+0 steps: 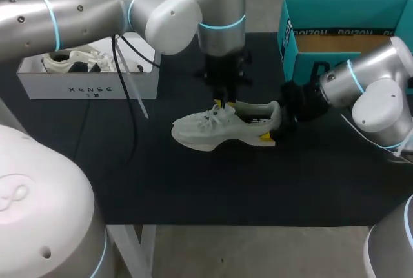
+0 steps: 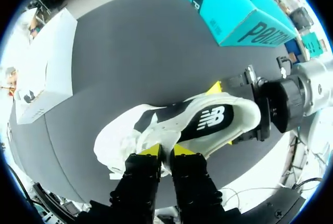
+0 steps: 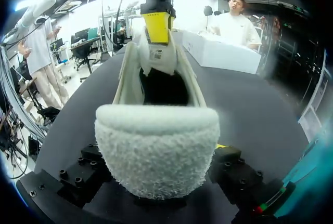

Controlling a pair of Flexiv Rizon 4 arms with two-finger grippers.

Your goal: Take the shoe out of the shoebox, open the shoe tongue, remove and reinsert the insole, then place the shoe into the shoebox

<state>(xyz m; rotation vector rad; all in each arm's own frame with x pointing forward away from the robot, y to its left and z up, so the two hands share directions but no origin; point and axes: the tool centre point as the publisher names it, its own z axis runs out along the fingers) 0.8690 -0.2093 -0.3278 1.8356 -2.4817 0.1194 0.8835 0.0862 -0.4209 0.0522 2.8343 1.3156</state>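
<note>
Your shoe (image 1: 216, 129) sits on the black mat (image 1: 193, 181) near the teal shoebox (image 1: 335, 7) — left gripper (image 2: 165, 151) nearly closed, pinching the tongue (image 3: 158, 57) from above, right gripper (image 1: 279, 123) spread wide, clamping the heel (image 3: 156, 156) from both sides.

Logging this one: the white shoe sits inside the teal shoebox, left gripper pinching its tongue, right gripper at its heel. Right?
No: the head view shows the white shoe on the black table, outside the teal shoebox. The left gripper does pinch its tongue, the right gripper is at its heel.
</note>
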